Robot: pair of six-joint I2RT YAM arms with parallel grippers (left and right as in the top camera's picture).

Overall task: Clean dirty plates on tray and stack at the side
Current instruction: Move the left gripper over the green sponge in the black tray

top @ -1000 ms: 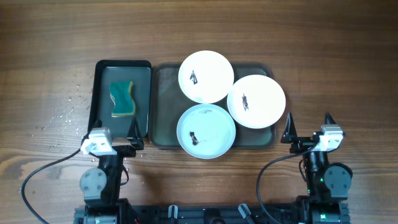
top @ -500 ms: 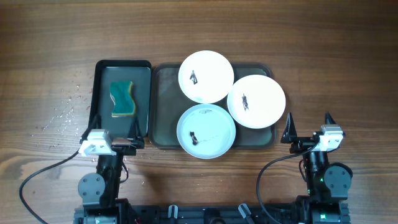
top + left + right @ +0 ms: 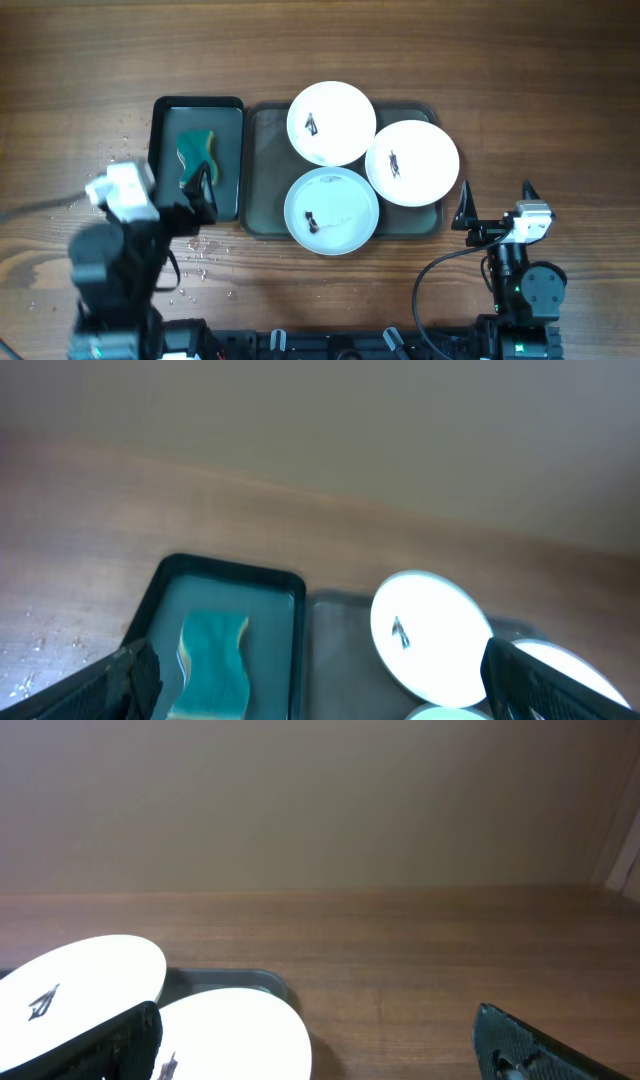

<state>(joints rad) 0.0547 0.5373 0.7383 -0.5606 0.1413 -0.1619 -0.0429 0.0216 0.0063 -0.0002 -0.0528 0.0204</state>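
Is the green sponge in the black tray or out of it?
In: the sponge lies flat inside the black tray; the open left end effector holds nothing.

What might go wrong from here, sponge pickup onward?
The left gripper, jaws open, hangs over the green sponge close to the small black tray's rim; a finger may catch it. The three round white plates crowd together and overhang the brownish-grey tray's rim; wiping pressure might tip one.
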